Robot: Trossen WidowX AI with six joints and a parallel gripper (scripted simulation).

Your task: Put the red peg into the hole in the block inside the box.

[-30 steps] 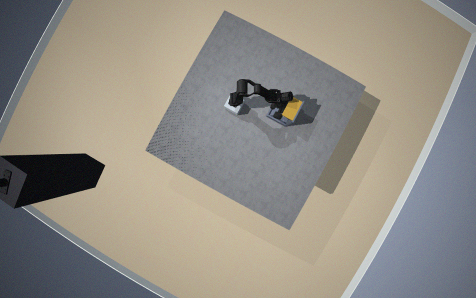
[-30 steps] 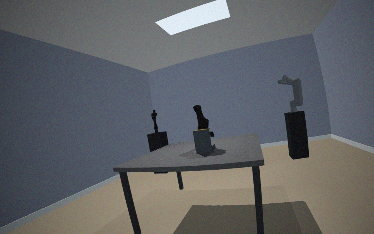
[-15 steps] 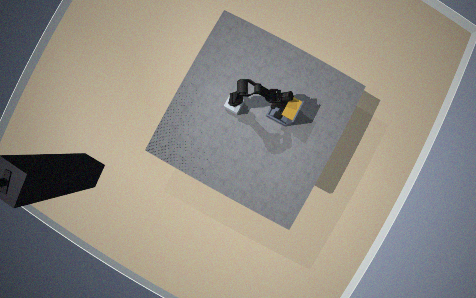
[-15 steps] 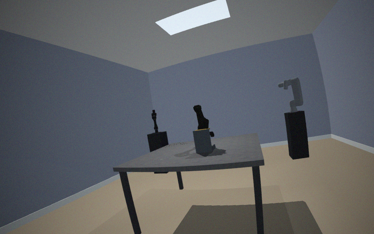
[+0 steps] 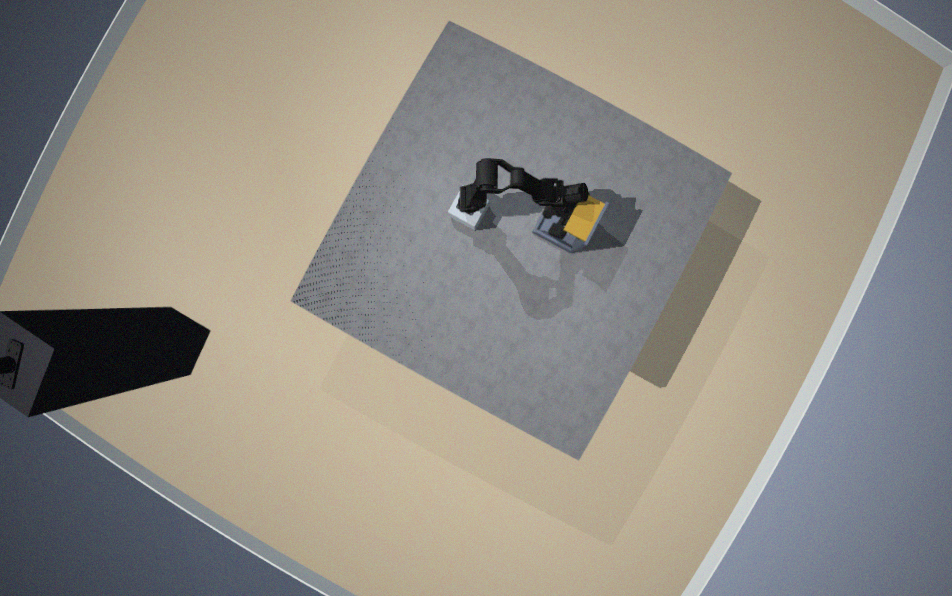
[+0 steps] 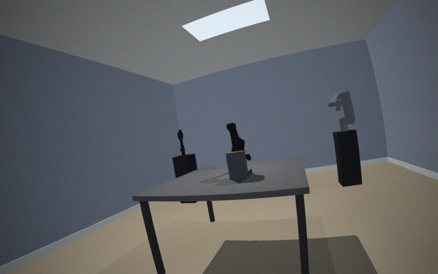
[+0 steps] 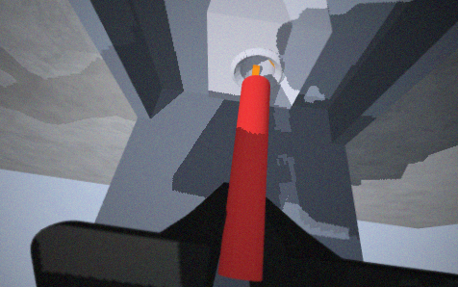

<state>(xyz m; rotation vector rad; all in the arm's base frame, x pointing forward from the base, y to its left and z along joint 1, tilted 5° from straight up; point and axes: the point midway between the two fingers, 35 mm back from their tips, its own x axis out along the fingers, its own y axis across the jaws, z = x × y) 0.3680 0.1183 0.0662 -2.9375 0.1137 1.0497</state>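
My gripper (image 5: pixel 558 228) (image 7: pixel 237 192) is shut on the red peg (image 7: pixel 250 169). It is at the box (image 5: pixel 555 242) (image 6: pixel 237 168) (image 7: pixel 149 164), partly beside and below the orange-yellow roof (image 5: pixel 585 221) (image 6: pixel 237 151) in the top view. In the wrist view, the pale block (image 7: pixel 226 39) stands between the side walls. The peg's far end overlaps the near rim of the block's round hole (image 7: pixel 236 67); I cannot tell its height above the hole. The peg is hidden in the top and exterior views, and the gripper is behind the box in the exterior view.
The arm (image 5: pixel 516 176) (image 6: pixel 236 138) reaches across the grey table (image 5: pixel 456 315) (image 6: pixel 278 175) from its pale base (image 5: pixel 462 217). The box's left wall (image 7: pixel 135 53) and right wall (image 7: pixel 380 63) flank the block. Other arms stand on black pedestals (image 6: pixel 347 157) (image 6: pixel 184 164) away from the table.
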